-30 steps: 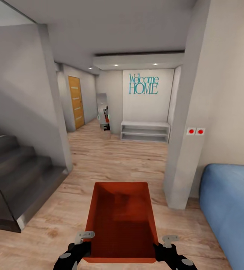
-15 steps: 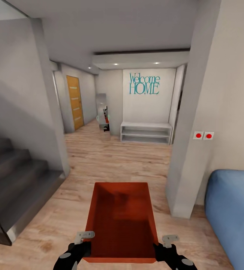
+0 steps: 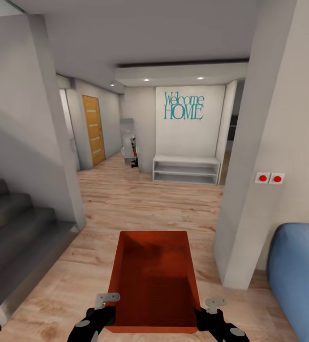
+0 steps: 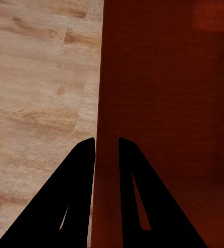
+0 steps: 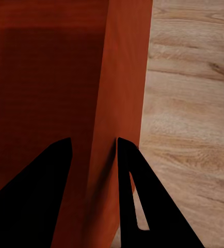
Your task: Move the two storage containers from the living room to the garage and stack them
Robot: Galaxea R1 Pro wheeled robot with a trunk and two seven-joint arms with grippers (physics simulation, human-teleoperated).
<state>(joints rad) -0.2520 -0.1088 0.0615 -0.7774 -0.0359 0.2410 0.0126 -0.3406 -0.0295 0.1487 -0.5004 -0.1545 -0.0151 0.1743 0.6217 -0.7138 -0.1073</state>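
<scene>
**Spotter:** Where's the bin?

**Operator:** I've got one orange-red storage container (image 3: 153, 280) at six o'clock, carried low over the wood plank floor (image 3: 140, 199). My left gripper (image 4: 107, 147) pinches its left wall, one finger inside, one outside. My right gripper (image 5: 91, 147) clamps the right wall the same way.

**Spotter:** Surroundings?

**Operator:** Grey stairs (image 3: 16, 232) at nine o'clock, blue sofa (image 3: 299, 275) at four. "Welcome HOME" lettering (image 3: 183, 106) at twelve above a white bench shelf (image 3: 186, 168); wooden door (image 3: 93, 129) at eleven.
</scene>
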